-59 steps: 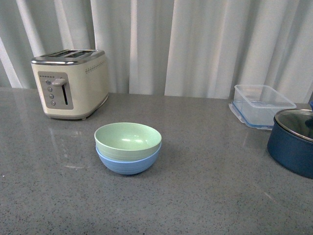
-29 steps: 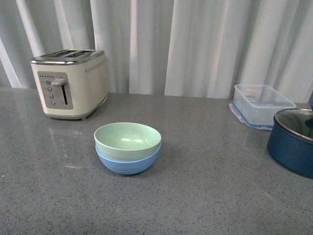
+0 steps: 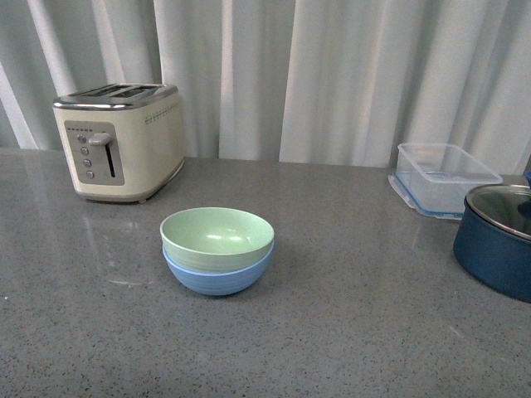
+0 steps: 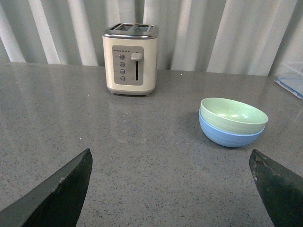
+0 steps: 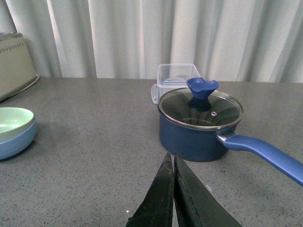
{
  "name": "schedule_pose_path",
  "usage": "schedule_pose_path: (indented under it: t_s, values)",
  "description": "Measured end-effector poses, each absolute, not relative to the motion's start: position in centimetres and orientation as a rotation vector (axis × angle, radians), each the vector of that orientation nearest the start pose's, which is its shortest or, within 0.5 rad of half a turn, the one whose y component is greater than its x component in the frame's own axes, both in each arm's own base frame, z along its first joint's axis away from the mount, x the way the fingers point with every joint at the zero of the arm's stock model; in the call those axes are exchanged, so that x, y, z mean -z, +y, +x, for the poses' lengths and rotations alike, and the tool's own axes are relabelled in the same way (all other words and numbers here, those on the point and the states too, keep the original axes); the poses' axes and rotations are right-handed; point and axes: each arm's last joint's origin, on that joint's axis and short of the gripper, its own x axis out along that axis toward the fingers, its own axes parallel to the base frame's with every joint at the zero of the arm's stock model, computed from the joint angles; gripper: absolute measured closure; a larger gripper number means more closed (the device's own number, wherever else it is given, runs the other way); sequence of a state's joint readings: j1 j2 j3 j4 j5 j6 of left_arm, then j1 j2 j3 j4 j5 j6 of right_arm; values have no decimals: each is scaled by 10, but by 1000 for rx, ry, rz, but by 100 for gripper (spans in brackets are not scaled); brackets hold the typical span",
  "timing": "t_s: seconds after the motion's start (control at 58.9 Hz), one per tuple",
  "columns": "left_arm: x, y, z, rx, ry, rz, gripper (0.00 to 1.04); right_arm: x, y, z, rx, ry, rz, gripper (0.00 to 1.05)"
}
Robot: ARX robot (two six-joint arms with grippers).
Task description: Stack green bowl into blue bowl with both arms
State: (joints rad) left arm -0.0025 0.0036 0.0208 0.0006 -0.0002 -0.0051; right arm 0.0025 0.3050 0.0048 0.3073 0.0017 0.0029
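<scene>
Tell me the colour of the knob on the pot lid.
Blue, matching the handle; the knob shows best in the right wrist view.

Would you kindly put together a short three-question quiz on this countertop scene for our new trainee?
1. True or false: the green bowl sits nested inside the blue bowl.
2. Which gripper is open: left or right?
3. What stands nearest the clear container: A) toaster, B) navy pot, C) the bowls?

Key: 1 true. 2 left; its fingers stand wide apart, while the right gripper's fingers meet. 3 B.
</scene>
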Motion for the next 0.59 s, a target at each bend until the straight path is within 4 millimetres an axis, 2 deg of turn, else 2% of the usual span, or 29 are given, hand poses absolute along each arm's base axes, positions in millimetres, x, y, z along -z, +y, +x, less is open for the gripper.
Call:
schedule_pose_path:
  t_s: [0.475,0.594]
  values:
    - [-170,0,97,2,-18,-5,7,-168,0,108,-1,-7,3,104]
    - [-170,0,97,2,-18,-5,7,-163,0,99,-3,21,3,104]
